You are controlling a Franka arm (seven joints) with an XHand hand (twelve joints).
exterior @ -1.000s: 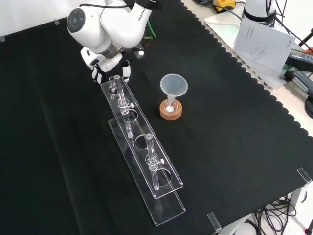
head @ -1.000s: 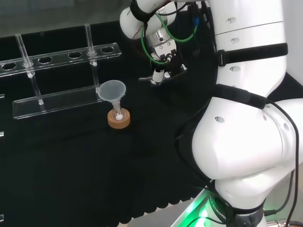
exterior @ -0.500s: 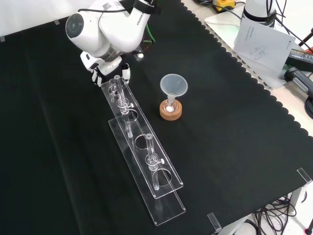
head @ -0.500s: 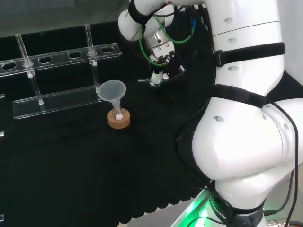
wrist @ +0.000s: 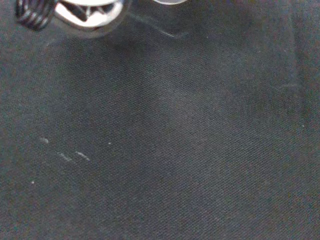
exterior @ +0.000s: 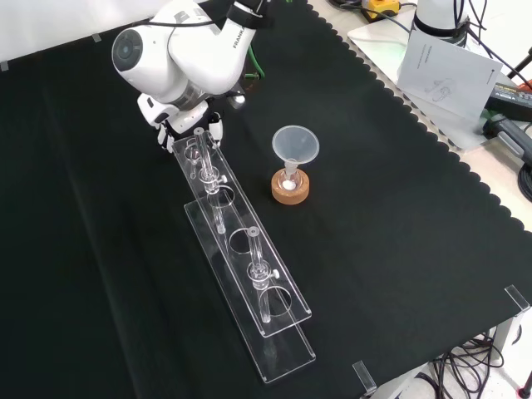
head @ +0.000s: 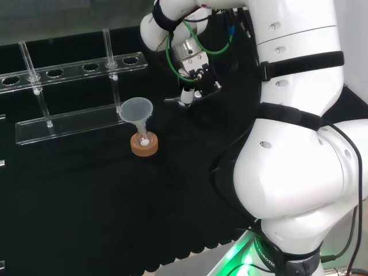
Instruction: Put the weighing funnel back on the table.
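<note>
In the head view, the hand [head: 190, 91], black and white, hangs low over the matt black cloth [head: 86, 201], to the left of the arm's smooth white links [head: 299, 172]. It grasps the weighing funnel [head: 173, 99], of which a thin clear stem sticks out to the left, above the cloth. Nearer stands the cone-shaped funnel [head: 136, 109], cloudy and translucent, in a small flask on a round cork ring [head: 144, 145]. Behind it is a long clear plastic rack [head: 69, 75] with round holes.

In the front view, the hand [exterior: 179, 125] is under a rounded white link, just at the far end of the rack.

In the wrist view, the cloth shows a fine woven texture, with a blurred round part of the hand [wrist: 87, 10] close over it.
</note>
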